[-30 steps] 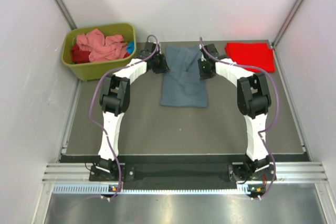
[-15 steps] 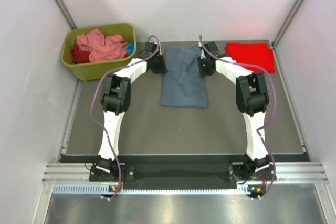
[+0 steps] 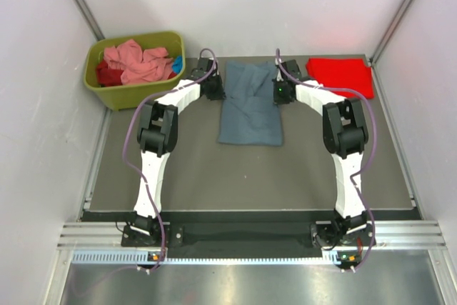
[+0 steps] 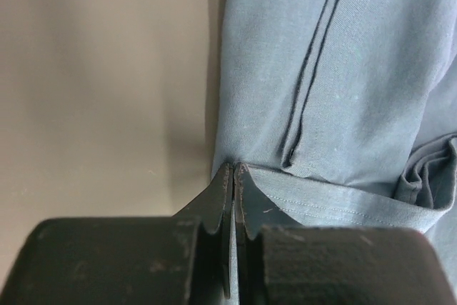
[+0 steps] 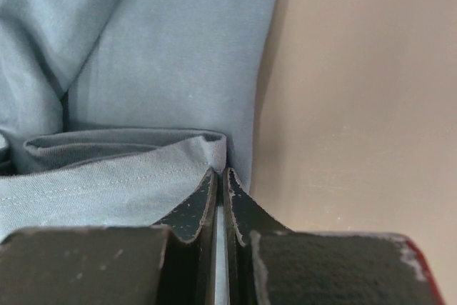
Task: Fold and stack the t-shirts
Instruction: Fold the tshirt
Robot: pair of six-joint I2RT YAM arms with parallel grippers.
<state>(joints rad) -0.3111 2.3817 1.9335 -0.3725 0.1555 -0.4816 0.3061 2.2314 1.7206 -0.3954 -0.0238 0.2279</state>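
Observation:
A slate blue-grey t-shirt point(image 3: 250, 105) lies folded into a long strip at the back middle of the mat. My left gripper point(image 3: 221, 92) is at its far left edge, and in the left wrist view the left gripper point(image 4: 234, 171) is shut on a fold of the blue-grey t-shirt point(image 4: 335, 69). My right gripper point(image 3: 279, 93) is at the far right edge. The right wrist view shows the right gripper point(image 5: 220, 173) shut on the hem of the blue-grey t-shirt point(image 5: 164, 55). A bright red t-shirt point(image 3: 341, 76) lies folded at the back right.
An olive-green bin point(image 3: 123, 95) stands at the back left, holding a salmon pink t-shirt point(image 3: 136, 62) and a dark red t-shirt point(image 3: 107, 73). The dark grey mat point(image 3: 214, 169) lies in front of the shirt. White walls close in both sides.
Both grippers have closed onto the far edges of the blue-grey t-shirt. The right gripper has shifted slightly to the right.

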